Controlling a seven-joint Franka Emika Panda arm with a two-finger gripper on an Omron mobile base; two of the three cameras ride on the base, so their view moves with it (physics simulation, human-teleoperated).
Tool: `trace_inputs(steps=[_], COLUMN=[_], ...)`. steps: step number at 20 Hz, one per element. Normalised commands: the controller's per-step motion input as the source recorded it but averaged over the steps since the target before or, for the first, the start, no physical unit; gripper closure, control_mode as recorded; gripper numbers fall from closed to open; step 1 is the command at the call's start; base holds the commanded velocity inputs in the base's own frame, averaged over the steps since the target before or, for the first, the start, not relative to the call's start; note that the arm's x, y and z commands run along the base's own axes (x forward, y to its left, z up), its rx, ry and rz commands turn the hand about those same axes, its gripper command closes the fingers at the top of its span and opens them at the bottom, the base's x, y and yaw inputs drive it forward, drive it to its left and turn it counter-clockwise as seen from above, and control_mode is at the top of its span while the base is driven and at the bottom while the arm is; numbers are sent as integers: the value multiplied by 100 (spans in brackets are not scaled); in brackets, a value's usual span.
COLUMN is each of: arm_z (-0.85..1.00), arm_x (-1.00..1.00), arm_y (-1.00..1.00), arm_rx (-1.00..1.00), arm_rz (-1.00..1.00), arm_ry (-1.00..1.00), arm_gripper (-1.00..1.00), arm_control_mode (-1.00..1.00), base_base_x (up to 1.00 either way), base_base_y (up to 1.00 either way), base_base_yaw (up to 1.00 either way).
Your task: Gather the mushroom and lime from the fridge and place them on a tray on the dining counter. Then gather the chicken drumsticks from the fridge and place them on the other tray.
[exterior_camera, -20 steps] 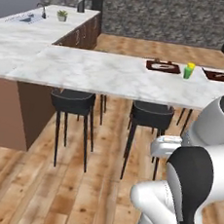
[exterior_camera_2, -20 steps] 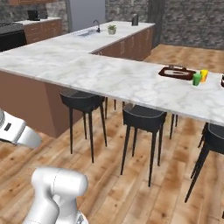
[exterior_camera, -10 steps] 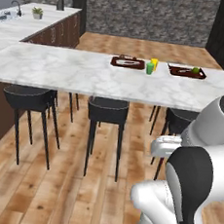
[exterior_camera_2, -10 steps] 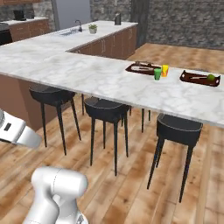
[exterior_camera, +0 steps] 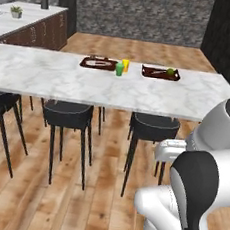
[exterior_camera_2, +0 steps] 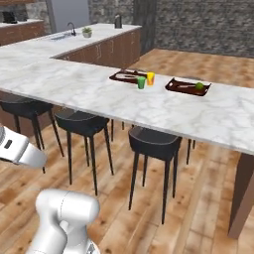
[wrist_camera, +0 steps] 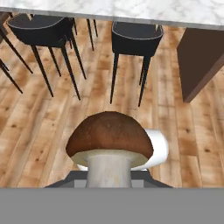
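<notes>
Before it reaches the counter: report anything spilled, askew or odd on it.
Nothing stands out. On the dining counter both trays lie flat, the lime sits on the right one, and the green cup and yellow cup stand upright between them. The mushroom stands cap-up in the gripper.

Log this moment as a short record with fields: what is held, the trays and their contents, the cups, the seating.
held item: mushroom, brown cap, pale stem
gripper: shut on the mushroom's stem, fingertips showing on either side of it
surface: marble dining counter
left tray: contents too small to tell
right tray: lime on it
cups: green cup and yellow cup between the trays
seating: black stools under the counter's near edge
</notes>
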Motion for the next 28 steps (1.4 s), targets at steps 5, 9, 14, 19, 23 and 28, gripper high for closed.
trace_inputs(steps=[5,9,14,19,23,28], arm_z=[0,0,0,0,0,0], arm_x=[0,0,0,0,0,0], arm_y=[0,0,0,0,0,0], arm_rx=[0,0,0,0,0,0], arm_rz=[0,0,0,0,0,0], arm_ry=[0,0,0,0,0,0], arm_gripper=[100,100,100,100,100,100], arm_control_mode=[100,100,100,100,100,100], base_base_x=[33,35,36,36,37,39], base_base_y=[-100,-100,-100,-100,-100,-100], base_base_yaw=[0,0,0,0,0,0])
